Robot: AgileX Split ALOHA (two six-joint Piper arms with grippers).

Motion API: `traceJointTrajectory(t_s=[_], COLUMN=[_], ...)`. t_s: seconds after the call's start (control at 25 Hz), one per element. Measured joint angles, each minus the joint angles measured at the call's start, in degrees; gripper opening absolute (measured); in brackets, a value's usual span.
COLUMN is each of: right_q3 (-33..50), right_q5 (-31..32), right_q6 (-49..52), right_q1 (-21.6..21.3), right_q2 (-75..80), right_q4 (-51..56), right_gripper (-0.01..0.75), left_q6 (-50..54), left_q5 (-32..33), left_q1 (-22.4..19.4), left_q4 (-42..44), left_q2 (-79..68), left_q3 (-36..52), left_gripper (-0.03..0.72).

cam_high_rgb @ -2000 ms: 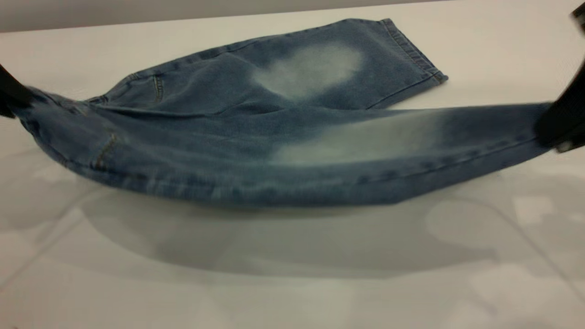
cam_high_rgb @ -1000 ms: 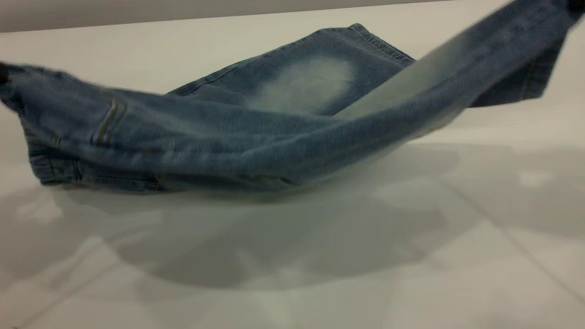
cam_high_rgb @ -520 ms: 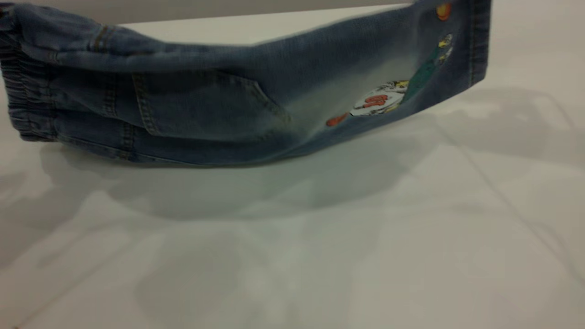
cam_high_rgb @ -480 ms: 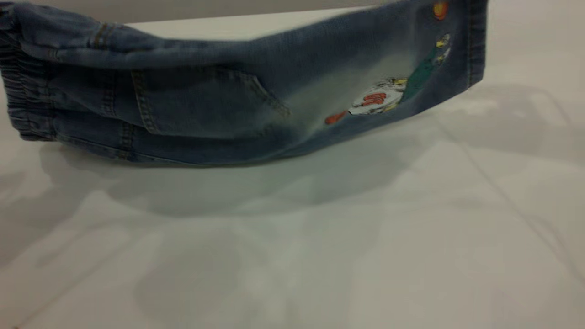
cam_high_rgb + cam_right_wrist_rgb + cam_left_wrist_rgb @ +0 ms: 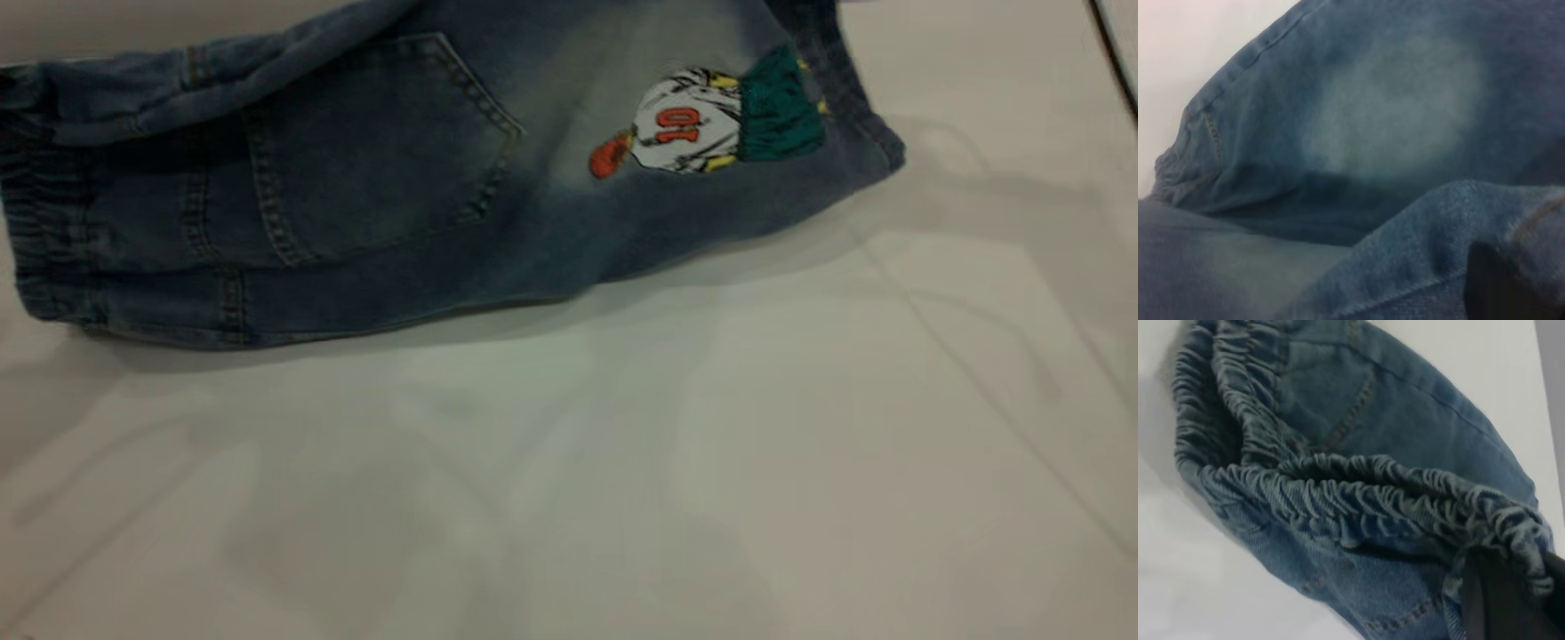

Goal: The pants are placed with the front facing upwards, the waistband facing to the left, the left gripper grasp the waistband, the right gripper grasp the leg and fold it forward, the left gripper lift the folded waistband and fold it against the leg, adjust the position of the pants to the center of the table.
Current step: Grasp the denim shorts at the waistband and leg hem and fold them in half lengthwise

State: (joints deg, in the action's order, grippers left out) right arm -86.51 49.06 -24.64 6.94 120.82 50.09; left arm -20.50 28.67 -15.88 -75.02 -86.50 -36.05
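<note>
Half a second ago, the leg point(image 5: 711, 133) had already swung over onto the pants point(image 5: 373, 187). My left gripper point(image 5: 1501, 603) pinches the waistband point(image 5: 1358, 500); my right gripper point(image 5: 1498, 283) clamps the hem. I should lower both evenly onto the table point(image 5: 622, 462).

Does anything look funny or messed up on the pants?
The basketball player print on the leg lies sideways. The pants are folded back side up, slanted near the table's far edge, not centered. No damage shows.

Blue denim pants point(image 5: 373, 196) folded on table point(image 5: 622, 462) — back pocket, printed leg point(image 5: 702, 124) upward.
</note>
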Motion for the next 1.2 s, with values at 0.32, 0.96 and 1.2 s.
traceJointTrajectory(t_s=[0.32, 0.96, 1.2], right_q3=[-8.13, -8.38, -8.38], right_q5=[-0.02, -0.92, -0.92], right_q6=[1.07, -1.02, -1.02], right_q1=[1.60, 1.64, 1.64], right_q2=[6.74, 7.48, 7.43], right_q4=[0.35, -0.21, -0.08], right_gripper=[0.024, 0.027, 0.041], left_q6=[-9.10, -33.14, -38.45], left_q5=[-7.93, -10.79, -9.95], left_q1=[0.00, 0.00, 0.00], left_q4=[-11.09, -25.09, -25.03], left_q2=[-3.32, -4.43, -4.43], left_q3=[-0.06, -0.06, -0.06], left_gripper=[0.104, 0.296, 0.468])
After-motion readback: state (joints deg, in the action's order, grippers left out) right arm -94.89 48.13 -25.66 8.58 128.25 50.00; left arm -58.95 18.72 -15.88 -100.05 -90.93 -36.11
